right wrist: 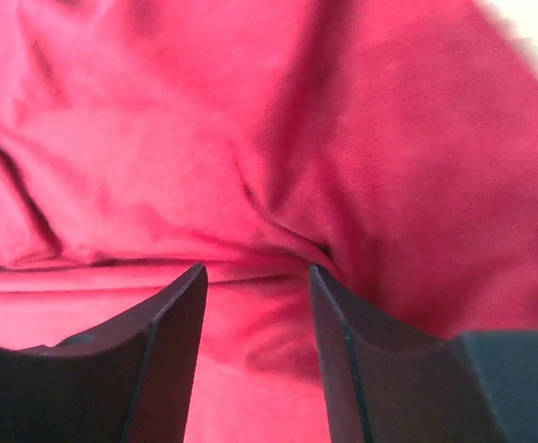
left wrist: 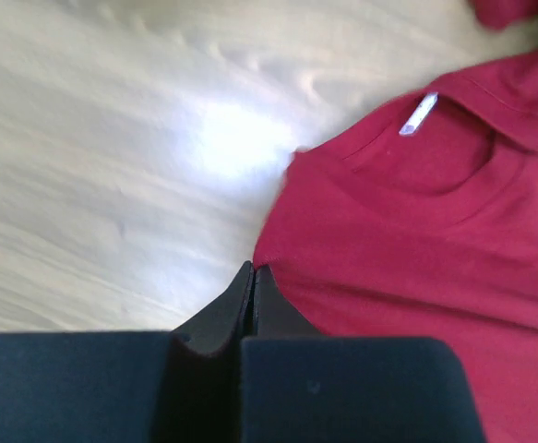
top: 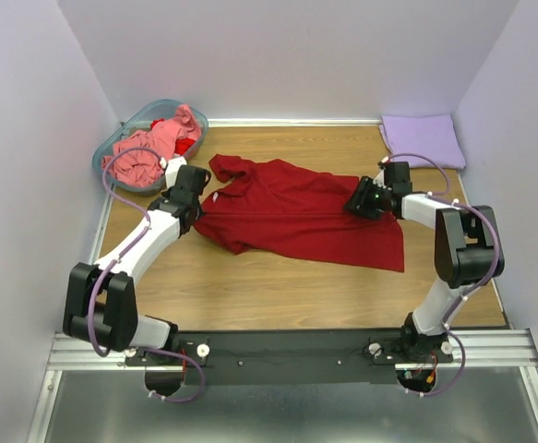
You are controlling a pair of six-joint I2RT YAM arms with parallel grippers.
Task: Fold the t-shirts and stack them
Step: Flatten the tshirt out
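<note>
**Gripping the dark red shirt (top: 296, 208) for folding**

Locate the dark red shirt spread across the counter (top: 250, 286). Note the left claw (left wrist: 253, 272) pinched together at the shoulder edge, hold on cloth unconfirmed. Note the right claw (right wrist: 256, 269) apart, pressed into cloth at the opposite end. Probably next: close the right claw, confirm both grips, lift evenly, fold across.

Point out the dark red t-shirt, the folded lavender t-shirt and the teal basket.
dark red t-shirt (top: 296, 212): top external view, middle of its spread body.
lavender t-shirt (top: 423, 140): top external view, centre of the folded top face.
teal basket (top: 119, 129): top external view, its left rim.
</note>
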